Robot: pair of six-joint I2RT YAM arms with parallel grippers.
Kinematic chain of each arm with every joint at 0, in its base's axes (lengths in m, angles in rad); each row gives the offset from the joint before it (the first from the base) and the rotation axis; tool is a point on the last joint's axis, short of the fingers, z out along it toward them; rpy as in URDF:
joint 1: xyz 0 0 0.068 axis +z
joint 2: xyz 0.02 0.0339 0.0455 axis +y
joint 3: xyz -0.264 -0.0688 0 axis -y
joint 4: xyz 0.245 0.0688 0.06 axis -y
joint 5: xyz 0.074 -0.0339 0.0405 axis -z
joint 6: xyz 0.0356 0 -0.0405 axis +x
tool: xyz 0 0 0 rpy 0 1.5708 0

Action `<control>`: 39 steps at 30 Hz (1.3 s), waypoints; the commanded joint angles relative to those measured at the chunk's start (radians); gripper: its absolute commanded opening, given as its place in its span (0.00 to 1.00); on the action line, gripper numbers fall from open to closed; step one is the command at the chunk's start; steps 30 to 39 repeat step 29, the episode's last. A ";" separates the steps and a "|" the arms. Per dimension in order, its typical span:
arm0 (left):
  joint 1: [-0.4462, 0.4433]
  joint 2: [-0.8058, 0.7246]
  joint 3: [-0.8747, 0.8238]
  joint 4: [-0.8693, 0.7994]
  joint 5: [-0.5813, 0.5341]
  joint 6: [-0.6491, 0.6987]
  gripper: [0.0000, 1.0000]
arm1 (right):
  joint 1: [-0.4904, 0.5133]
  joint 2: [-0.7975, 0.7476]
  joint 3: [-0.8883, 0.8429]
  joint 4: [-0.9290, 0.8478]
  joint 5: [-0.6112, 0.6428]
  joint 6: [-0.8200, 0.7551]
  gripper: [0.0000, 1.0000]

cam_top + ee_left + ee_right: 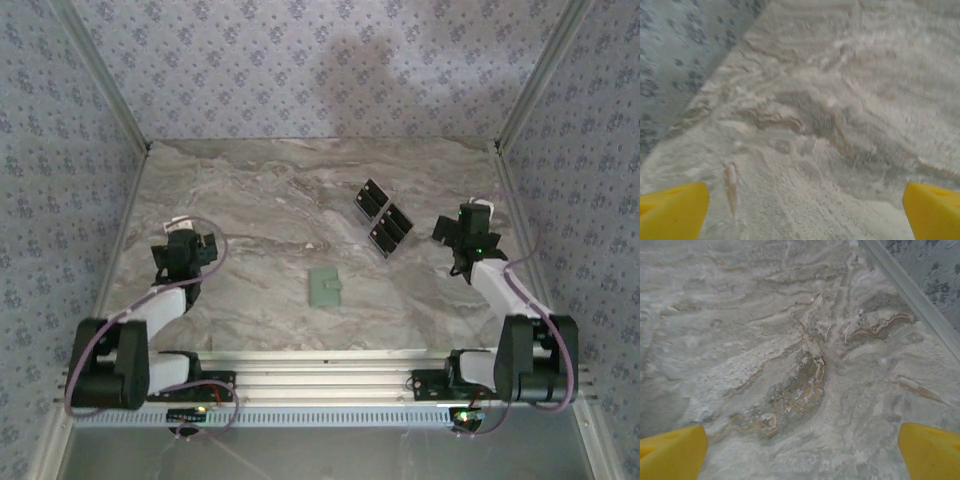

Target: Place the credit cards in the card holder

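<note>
The pale green card holder point(325, 287) lies flat near the middle of the marble table, closer to the front. Dark credit cards point(383, 219) lie in a loose group behind it and to the right. My left gripper point(187, 247) hovers over the left part of the table, well left of the holder. Its yellow fingertips point(672, 210) stand wide apart over bare marble, so my left gripper point(805, 212) is open. On the right, my right gripper point(466, 236) sits just right of the cards. Its yellow fingertips point(930, 450) are also spread, and my right gripper point(802, 452) is open with nothing in it.
Patterned walls enclose the marble table point(260, 210) on the left, back and right. A metal wall rail point(910, 290) runs close to my right gripper. The arm bases point(320, 385) sit along the near edge.
</note>
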 commanded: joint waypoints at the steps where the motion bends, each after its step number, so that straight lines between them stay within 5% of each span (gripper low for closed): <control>1: 0.009 0.081 -0.009 0.296 0.089 0.088 1.00 | -0.003 0.066 -0.090 0.300 -0.061 -0.109 1.00; 3: 0.035 0.125 0.001 0.324 0.187 0.086 1.00 | 0.005 0.109 -0.170 0.504 -0.105 -0.195 1.00; 7: 0.040 0.290 -0.020 0.537 0.265 0.118 1.00 | -0.017 0.171 -0.192 0.642 -0.207 -0.232 1.00; 9: 0.074 0.261 0.039 0.368 0.296 0.080 1.00 | -0.020 0.269 -0.267 0.862 -0.241 -0.242 1.00; 10: 0.087 0.282 0.028 0.430 0.324 0.073 1.00 | -0.015 0.269 -0.262 0.876 -0.231 -0.244 1.00; 11: 0.093 0.277 0.033 0.406 0.335 0.071 1.00 | -0.016 0.237 -0.233 0.744 -0.232 -0.247 1.00; 12: 0.093 0.268 0.044 0.370 0.337 0.072 1.00 | -0.016 0.260 -0.255 0.835 -0.233 -0.246 1.00; 39: 0.094 0.273 0.040 0.384 0.336 0.070 1.00 | -0.007 0.247 -0.241 0.791 -0.218 -0.252 1.00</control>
